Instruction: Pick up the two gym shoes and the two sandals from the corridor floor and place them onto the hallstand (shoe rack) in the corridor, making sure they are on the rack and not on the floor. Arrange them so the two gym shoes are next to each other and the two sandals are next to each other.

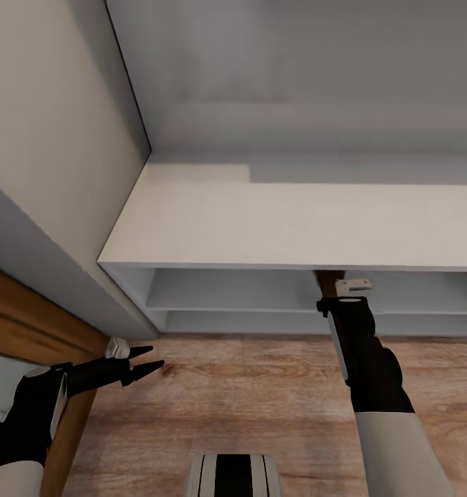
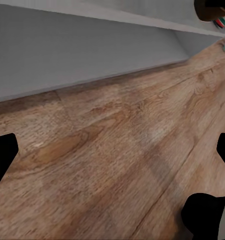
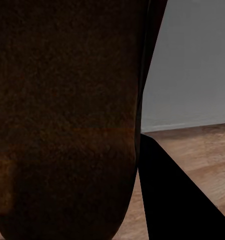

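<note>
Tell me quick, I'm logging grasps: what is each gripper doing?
Left gripper: open, empty, over the corridor floor.
Right gripper: shut on a sandal at the hallstand.

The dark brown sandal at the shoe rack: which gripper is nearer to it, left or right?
Right. The right gripper is at the sandal by the rack's upper slot, its fingers hidden. The left gripper hangs open over the floor, far away.

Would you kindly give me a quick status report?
Left gripper open, empty, over floor. Right gripper at hallstand upper slot, brown sandal against its fingers. Nothing blocking.
</note>
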Tool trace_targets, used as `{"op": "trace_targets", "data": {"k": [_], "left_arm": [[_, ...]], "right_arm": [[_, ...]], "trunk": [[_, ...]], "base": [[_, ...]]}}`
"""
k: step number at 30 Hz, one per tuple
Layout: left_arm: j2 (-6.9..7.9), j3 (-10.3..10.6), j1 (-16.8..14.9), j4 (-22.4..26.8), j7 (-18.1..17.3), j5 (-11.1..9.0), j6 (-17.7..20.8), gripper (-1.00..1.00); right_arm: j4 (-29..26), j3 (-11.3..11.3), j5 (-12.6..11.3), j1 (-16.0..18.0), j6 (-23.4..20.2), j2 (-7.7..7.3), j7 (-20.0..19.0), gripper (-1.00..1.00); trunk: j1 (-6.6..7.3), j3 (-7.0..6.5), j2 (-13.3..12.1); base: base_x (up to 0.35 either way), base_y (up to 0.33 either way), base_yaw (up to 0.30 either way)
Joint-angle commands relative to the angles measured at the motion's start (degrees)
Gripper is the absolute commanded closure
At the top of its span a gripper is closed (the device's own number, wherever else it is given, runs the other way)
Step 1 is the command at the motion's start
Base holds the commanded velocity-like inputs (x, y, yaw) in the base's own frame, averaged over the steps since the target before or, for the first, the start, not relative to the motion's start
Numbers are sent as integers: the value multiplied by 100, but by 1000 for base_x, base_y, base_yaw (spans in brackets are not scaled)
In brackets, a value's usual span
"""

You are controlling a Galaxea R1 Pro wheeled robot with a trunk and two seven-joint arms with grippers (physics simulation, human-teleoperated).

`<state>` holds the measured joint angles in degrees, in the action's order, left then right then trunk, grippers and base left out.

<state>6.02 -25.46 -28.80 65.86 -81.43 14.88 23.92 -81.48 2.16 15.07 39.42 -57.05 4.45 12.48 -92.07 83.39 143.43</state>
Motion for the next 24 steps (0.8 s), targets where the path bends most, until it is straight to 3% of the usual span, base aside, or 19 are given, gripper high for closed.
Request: {"op": "trace_targets", "data": {"k": [1,24], "left_arm": [[-2,-11,-4,5,-41,40,60,-100],[-4,-11,-3,5,-46,37,60,-100]], "right_arm": [[-2,3,-30,4,-17,4,41,100],[0,3,-30,4,-17,4,43,100]], "trunk": [[-1,4,2],[-1,4,2]], "base": [[209,0,0],[81,-12,0]]}}
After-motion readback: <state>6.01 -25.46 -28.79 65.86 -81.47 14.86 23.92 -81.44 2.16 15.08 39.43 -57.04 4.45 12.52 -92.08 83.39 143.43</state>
